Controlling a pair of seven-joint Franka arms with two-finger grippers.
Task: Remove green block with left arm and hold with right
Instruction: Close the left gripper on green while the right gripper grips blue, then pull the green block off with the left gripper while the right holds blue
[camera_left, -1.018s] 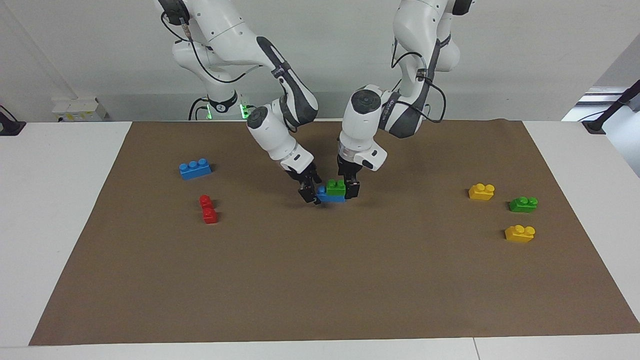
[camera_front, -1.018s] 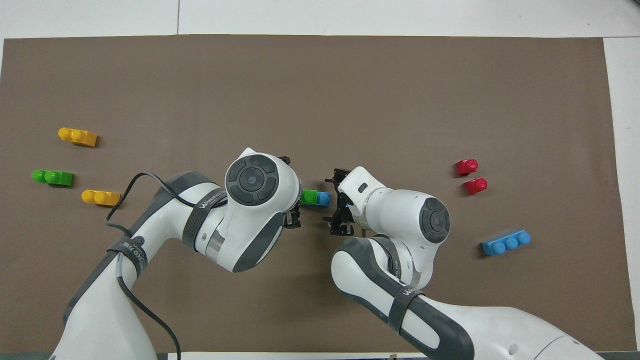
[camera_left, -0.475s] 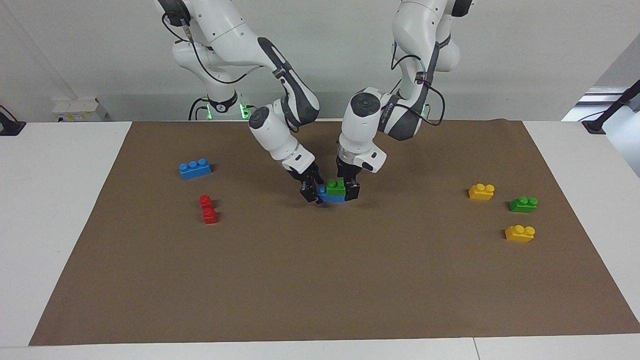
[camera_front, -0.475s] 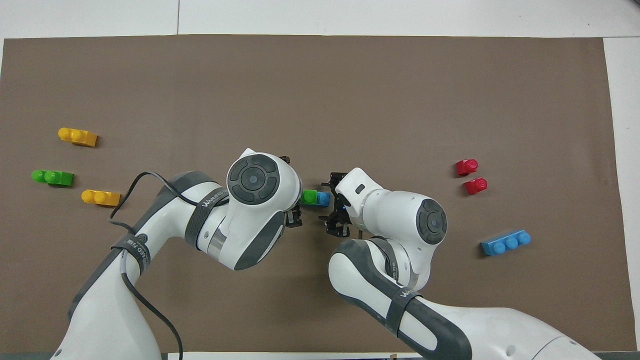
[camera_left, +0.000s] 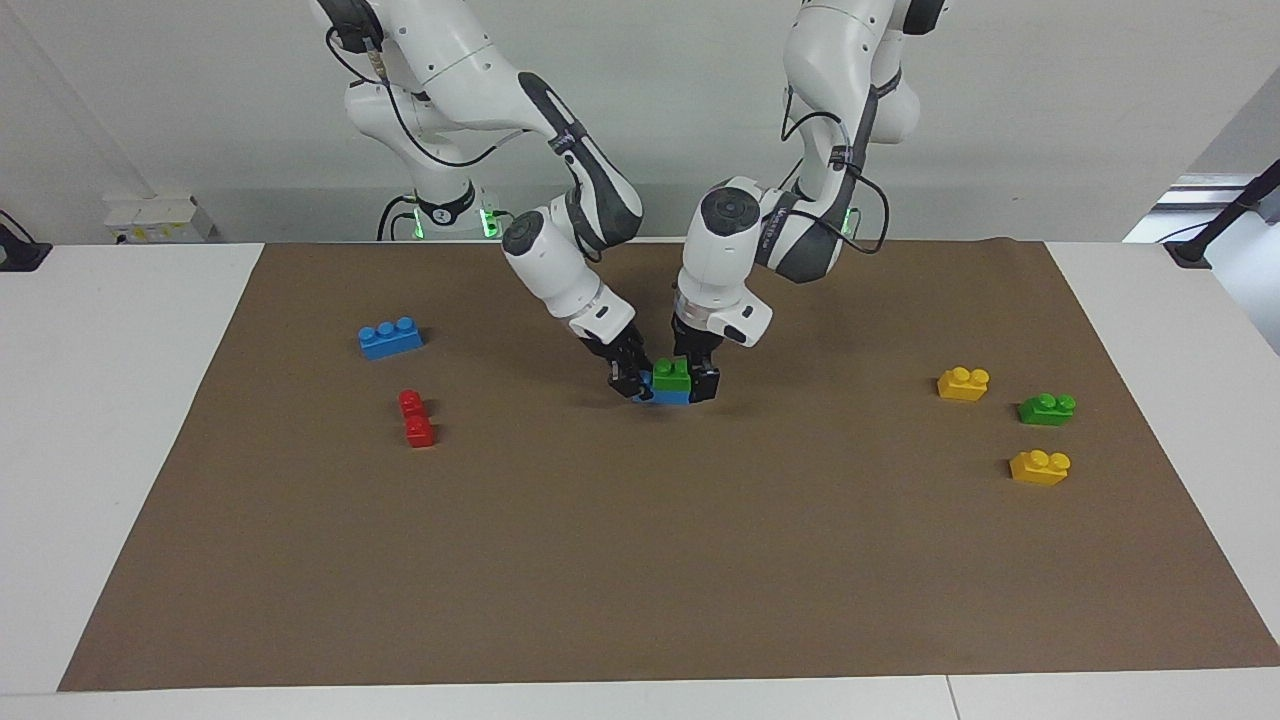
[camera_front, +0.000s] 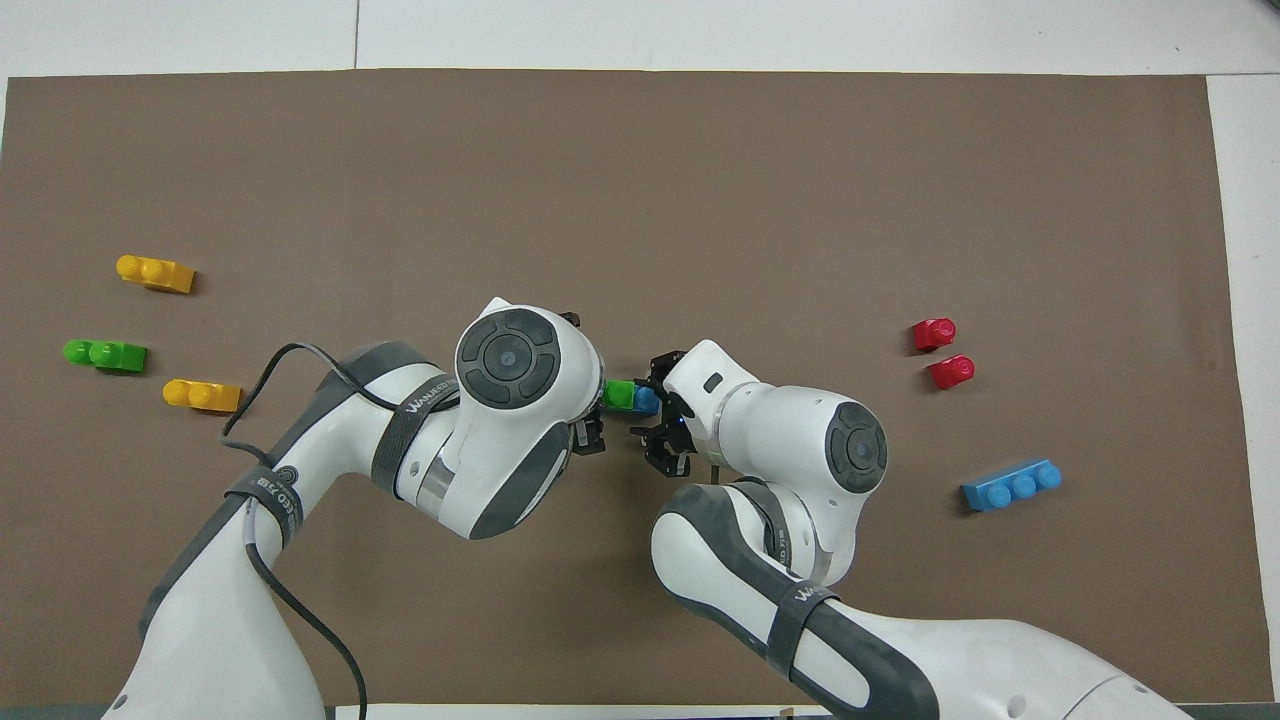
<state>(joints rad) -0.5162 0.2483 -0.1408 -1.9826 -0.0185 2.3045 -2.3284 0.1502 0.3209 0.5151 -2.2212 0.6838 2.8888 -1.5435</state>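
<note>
Seemingly green block (camera_left: 671, 373) between left jaws

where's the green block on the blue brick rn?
Mid-mat in the facing view, the green block sits on a blue brick, between left claw and right claw.

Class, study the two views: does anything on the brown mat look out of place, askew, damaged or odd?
Nothing stands out. The green block sits squarely on a blue brick, with the left gripper and right gripper at its sides. The other bricks lie upright and apart on the mat; none looks damaged.
</note>
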